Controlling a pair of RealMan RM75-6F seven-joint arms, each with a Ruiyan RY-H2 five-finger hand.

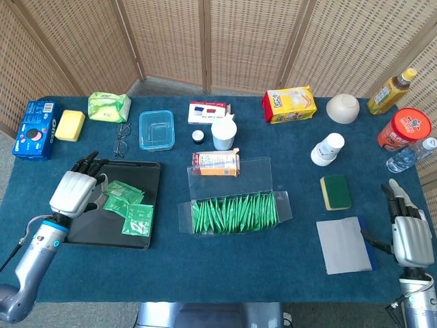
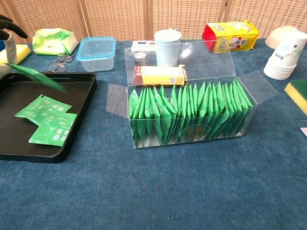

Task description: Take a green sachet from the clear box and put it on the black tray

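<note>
Hovering over the black tray (image 1: 151, 205) in the head view, my left hand (image 1: 72, 193) holds a green sachet (image 1: 117, 193) just above the two sachets that lie flat on the tray floor, its fingers opening, stretched out above the packet. My right hand (image 1: 408, 236) hovers over the far right edge of the counter (image 1: 273, 266), beside a grey pad (image 1: 343, 244), holding nothing with its fingers extended. The clear box (image 1: 235, 205), lid tipped back, stands at mid-counter well apart from the tray, packed with upright green sachets. From the chest view, the dark fingertips and pale thumb of my left hand (image 2: 8, 21) show at the upper left edge, and the held sachet (image 2: 36, 76) slants down over the tray's back rim (image 2: 57, 75), tilted and apparently not yet resting on the tray floor, where the two other sachets (image 2: 45, 120) lie side by side. I judge this the placing step, nearly finished: the next move calls for lowering a little further, easing the fingers further apart so the packet drops flat inside the rim, then lifting clear without dragging it out.
</note>
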